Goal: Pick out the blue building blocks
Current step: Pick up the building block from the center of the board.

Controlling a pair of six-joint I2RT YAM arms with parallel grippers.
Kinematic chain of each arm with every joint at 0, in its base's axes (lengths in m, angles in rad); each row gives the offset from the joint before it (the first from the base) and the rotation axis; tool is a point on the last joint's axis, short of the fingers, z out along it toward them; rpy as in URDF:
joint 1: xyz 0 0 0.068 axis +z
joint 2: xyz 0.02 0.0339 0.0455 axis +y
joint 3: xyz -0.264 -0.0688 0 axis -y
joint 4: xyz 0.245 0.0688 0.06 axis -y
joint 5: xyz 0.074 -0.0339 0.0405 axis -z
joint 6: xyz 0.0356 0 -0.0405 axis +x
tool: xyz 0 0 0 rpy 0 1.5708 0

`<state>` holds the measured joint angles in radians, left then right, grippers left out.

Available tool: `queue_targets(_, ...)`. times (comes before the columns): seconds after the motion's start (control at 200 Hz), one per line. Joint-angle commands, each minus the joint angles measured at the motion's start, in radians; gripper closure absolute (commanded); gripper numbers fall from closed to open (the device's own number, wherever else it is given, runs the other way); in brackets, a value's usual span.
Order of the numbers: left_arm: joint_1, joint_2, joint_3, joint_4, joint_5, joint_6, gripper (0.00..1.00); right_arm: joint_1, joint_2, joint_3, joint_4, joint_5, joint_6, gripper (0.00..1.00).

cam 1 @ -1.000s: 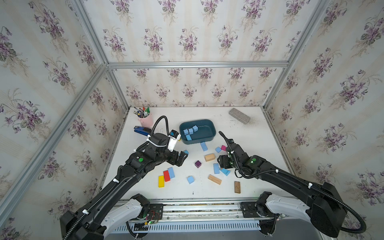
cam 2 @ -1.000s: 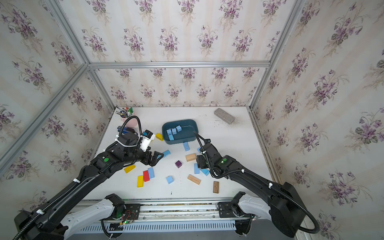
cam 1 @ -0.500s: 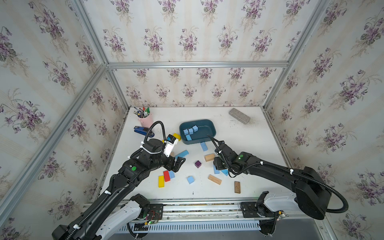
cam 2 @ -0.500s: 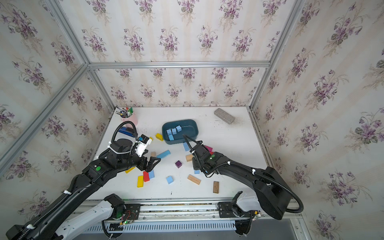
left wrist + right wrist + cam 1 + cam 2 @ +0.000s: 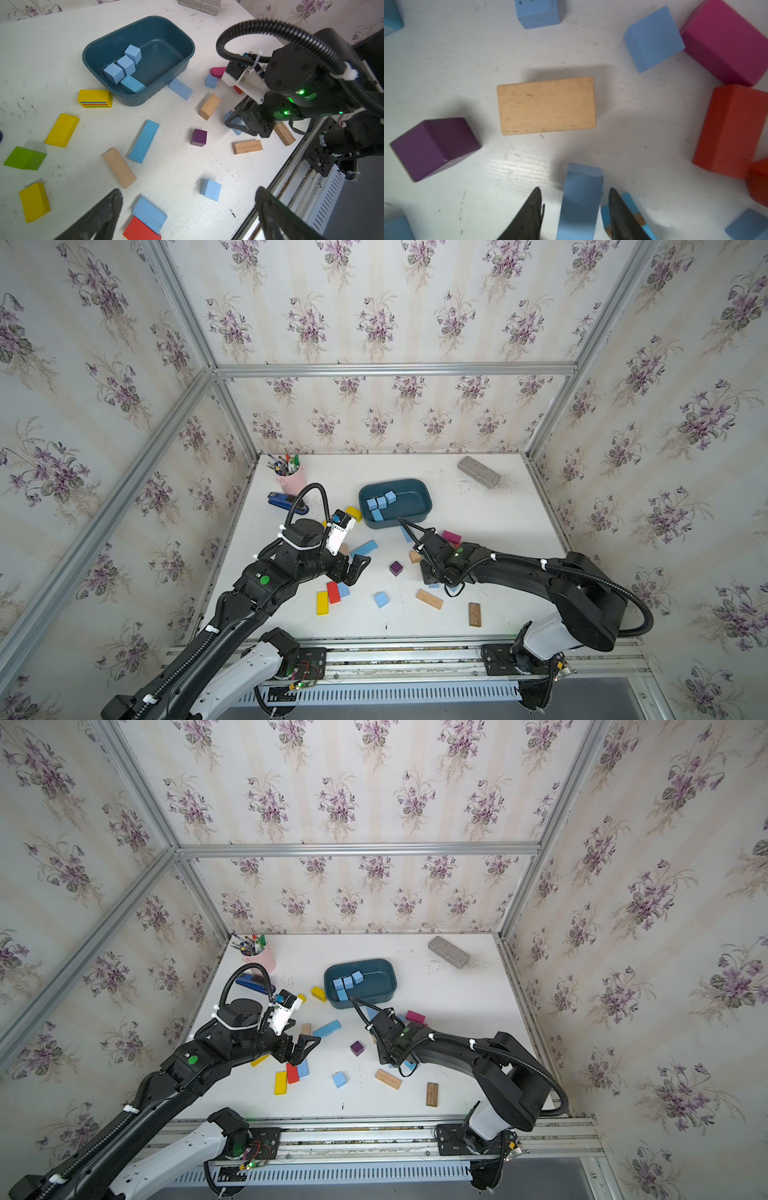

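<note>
Several blue building blocks point(image 5: 380, 504) lie in the dark teal tray point(image 5: 428, 499). Others lie loose on the white table: a long one point(image 5: 364, 548), a cube point(image 5: 381, 599), and one point(image 5: 343, 590) against a red block. My left gripper point(image 5: 358, 568) hovers wide open above that last one point(image 5: 149, 214) with nothing between its fingers. My right gripper point(image 5: 574, 189) is down at the table to the right, jaws straddling an oblong blue block point(image 5: 581, 197). A gap shows between one finger and the block. A chipped blue block point(image 5: 633, 209) lies just outside the other finger.
Around the right gripper lie a plain wood block point(image 5: 546, 106), a purple cube point(image 5: 433, 147), red point(image 5: 733, 131) and pink point(image 5: 724, 41) blocks. Yellow blocks point(image 5: 322, 602) lie near left. A pen cup point(image 5: 292, 481), stapler point(image 5: 282, 502) and grey brick point(image 5: 478, 472) stand at the back.
The right gripper has shifted a little left and lower over the oblong blue block, and its jaws have narrowed around it. The left gripper has drifted slightly nearer, still wide open.
</note>
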<state>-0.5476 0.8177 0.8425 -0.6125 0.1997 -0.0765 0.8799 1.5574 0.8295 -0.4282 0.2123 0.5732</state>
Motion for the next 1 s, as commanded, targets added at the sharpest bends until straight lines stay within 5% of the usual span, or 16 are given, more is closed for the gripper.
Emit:
queue_targets(0.0, 0.002, 0.0, -0.002, 0.014, 0.008, 0.015, 0.01, 0.001, 0.027, 0.008, -0.015, 0.034, 0.015, 0.56)
queue_targets(0.22, 0.002, 0.001, -0.002, 0.015, 0.022, 0.02, 0.01, 0.005, 0.061, 0.008, -0.014, 0.037, 0.017, 0.62)
queue_targets(0.57, 0.002, -0.006, -0.003, 0.025, 0.069, 0.027, 0.01, 0.005, 0.055, 0.03, 0.015, 0.03, 0.013, 0.87)
queue_targets(0.999, 0.002, -0.065, -0.019, 0.067, 0.126, 0.027, 0.01, -0.065, 0.032, 0.307, -0.066, 0.074, -0.133, 0.92)
